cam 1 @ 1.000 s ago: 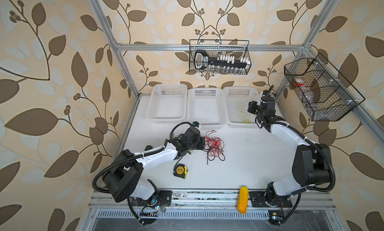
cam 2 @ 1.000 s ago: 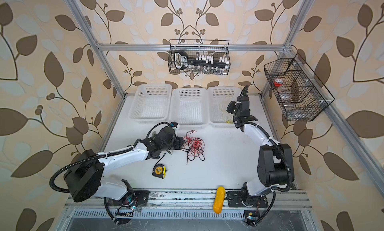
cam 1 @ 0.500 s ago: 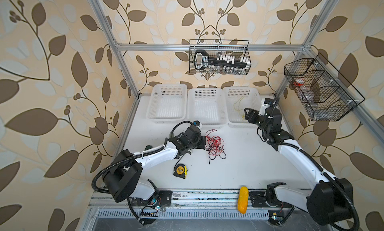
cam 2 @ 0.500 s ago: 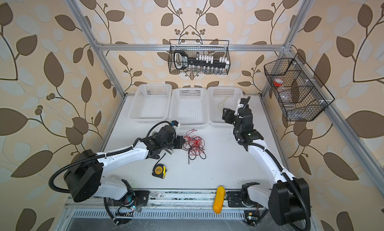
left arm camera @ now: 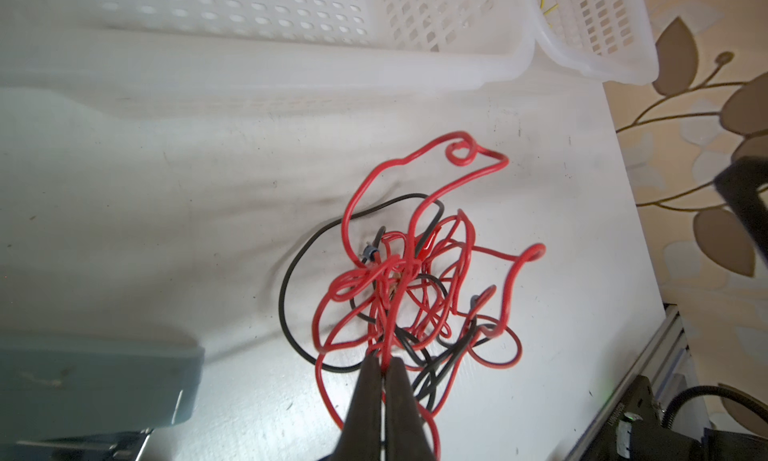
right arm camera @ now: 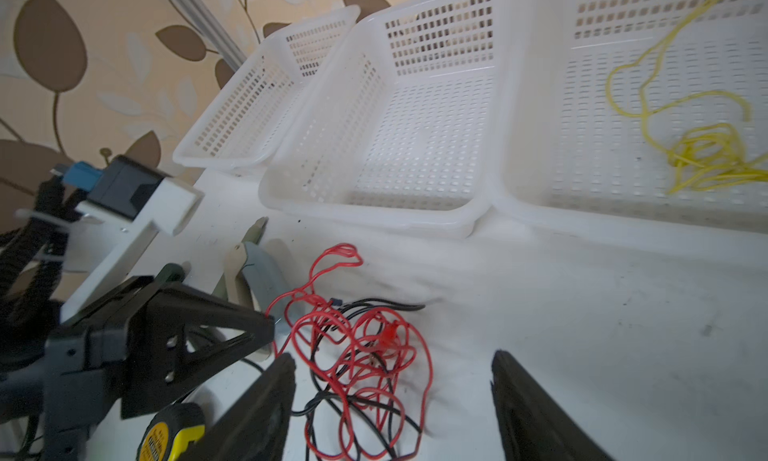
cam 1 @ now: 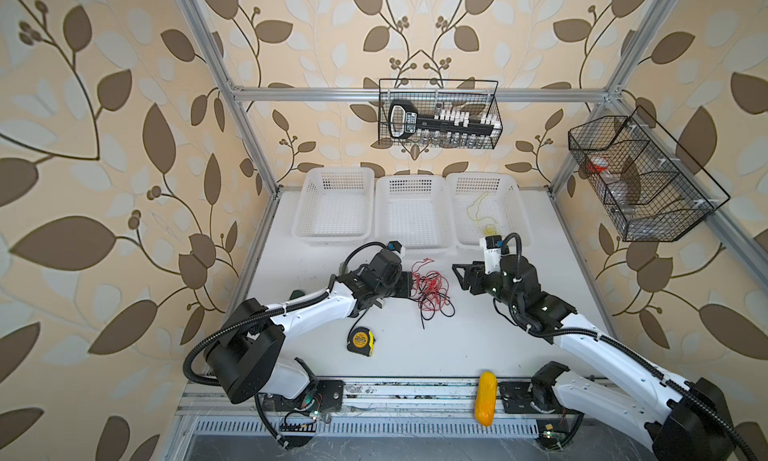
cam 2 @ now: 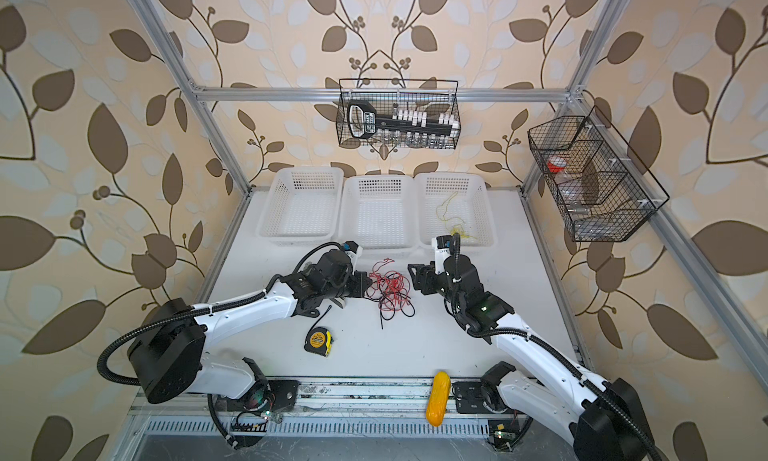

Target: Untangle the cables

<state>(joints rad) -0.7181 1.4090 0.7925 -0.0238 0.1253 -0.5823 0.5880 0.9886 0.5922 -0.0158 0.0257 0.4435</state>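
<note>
Left gripper (left arm camera: 384, 361) is pinching tight, arm stretching forward; right gripper (cam 1: 459, 277) is hovering opposite, jaws standing wide apart.

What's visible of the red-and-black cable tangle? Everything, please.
The tangle is thin red and black insulated wires looped into one loose knot, mostly red, with a small red clip near its middle and a small dark connector on one strand. It lies on the white table, in front of the middle basket, not touching it. The left end effector is shut on a red strand at its edge. The right end effector is open, facing it, apart.
</note>
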